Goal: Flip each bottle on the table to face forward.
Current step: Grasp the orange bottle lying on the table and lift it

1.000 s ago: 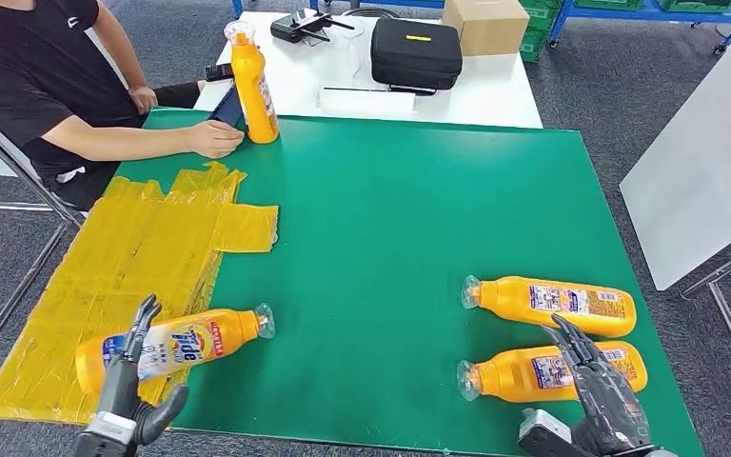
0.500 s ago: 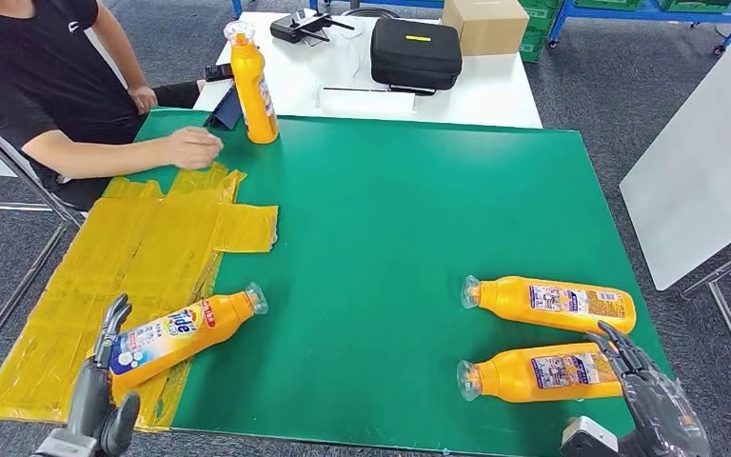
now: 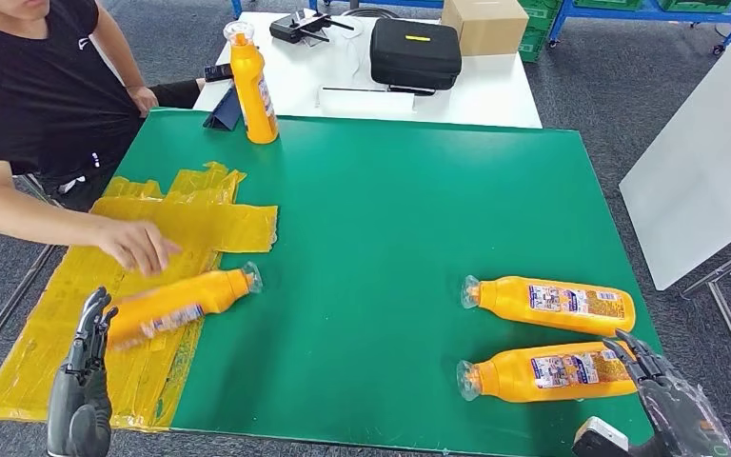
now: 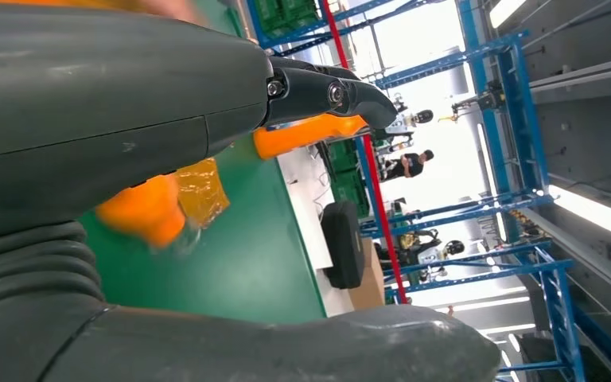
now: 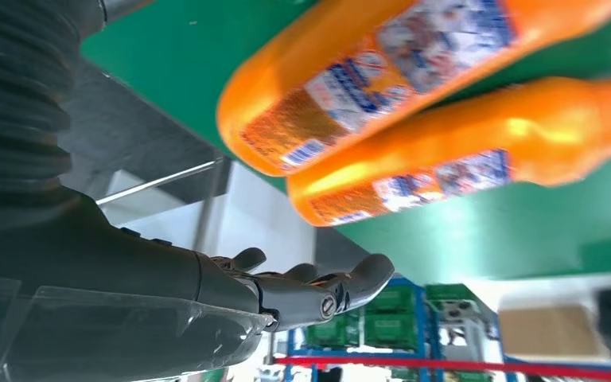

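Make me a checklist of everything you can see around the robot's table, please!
Surface: green table, with a patch of yellow tape sheets at its left side.
Job's things: left bottle lying on the yellow sheets, blurred, a person's hand reaching to it; two right bottles lying side by side, caps pointing left; one upright bottle at the far edge.
Clutter: black case, cardboard box and small dark devices on the white table behind.
Hands: left hand open, touching nothing; right hand open, beside the nearer right bottle.
Cables: a dark cable and a thin cord on the white table behind.
Surroundings: grey floor, blue racks, seated person in black shirt.
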`<state>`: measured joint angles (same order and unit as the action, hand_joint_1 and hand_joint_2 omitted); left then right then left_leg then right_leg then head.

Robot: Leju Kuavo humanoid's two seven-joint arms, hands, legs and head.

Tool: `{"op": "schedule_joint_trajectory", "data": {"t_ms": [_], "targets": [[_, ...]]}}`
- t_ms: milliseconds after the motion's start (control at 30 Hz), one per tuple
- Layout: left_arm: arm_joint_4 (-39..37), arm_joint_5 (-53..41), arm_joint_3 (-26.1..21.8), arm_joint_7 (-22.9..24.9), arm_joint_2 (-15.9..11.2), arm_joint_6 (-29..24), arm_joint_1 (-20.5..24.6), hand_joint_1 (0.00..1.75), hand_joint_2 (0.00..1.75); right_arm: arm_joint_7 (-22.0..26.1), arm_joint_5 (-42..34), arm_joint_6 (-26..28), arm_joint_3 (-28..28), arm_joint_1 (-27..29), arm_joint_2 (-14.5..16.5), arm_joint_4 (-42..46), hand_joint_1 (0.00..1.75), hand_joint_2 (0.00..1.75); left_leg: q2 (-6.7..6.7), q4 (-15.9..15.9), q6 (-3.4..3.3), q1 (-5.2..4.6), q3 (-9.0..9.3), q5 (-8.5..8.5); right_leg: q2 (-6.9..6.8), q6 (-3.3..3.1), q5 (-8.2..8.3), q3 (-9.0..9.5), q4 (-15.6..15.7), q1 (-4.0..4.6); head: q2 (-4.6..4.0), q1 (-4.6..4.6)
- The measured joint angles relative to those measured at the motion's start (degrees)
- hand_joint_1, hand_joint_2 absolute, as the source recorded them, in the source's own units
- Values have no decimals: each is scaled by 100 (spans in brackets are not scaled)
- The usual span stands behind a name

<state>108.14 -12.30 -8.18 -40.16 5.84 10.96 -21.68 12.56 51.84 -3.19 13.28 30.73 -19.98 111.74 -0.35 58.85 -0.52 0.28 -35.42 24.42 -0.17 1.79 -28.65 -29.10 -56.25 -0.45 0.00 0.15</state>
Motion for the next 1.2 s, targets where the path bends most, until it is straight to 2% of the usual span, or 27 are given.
{"op": "schedule_joint_trajectory", "data": {"t_ms": [233, 433, 733, 1033, 1167, 1200], "targets": [[21, 92, 83, -1, -2, 30, 83, 0, 0, -97, 375, 8, -177, -551, -79, -773, 0, 175, 8, 0, 0, 0, 1, 0, 6, 1, 1, 0, 0, 0, 0, 0], [21, 90, 191, -1, -5, 18, 156, 0, 0, -261, 561, 154, -793, -1195, -104, -1647, 0, 175, 7, 1, -2, 0, 4, -3, 8, 2, 3, 3, -1, 0, 0, -1], [20, 128, 260, 0, -11, 25, 214, 0, 0, -408, 609, 254, -1435, -1634, -192, -2266, 0, 175, 10, 1, 0, 0, 2, 0, 9, 0, 1, 0, -1, 1, 0, -1], [-19, 276, 255, 1, -17, 159, 262, 0, 0, -695, 572, 186, -2091, -1829, -652, -2527, 0, 175, 9, 1, -1, 1, 7, -1, 8, 1, 1, 5, 0, 0, 0, -2], [-28, 280, 255, 1, -19, 162, 272, 0, 0, -746, 541, 126, -2211, -1844, -780, -2546, 174, 175, 10, 2, -1, 1, 12, 0, 9, 2, 1, 8, 1, -1, 0, -3], [-31, 284, 255, 0, -20, 164, 278, 0, 0, -806, 497, 62, -2251, -1829, -850, -2546, 175, 175, 12, 3, -2, 0, 14, 0, 9, 2, 1, 9, 2, -1, 0, -3]]}}
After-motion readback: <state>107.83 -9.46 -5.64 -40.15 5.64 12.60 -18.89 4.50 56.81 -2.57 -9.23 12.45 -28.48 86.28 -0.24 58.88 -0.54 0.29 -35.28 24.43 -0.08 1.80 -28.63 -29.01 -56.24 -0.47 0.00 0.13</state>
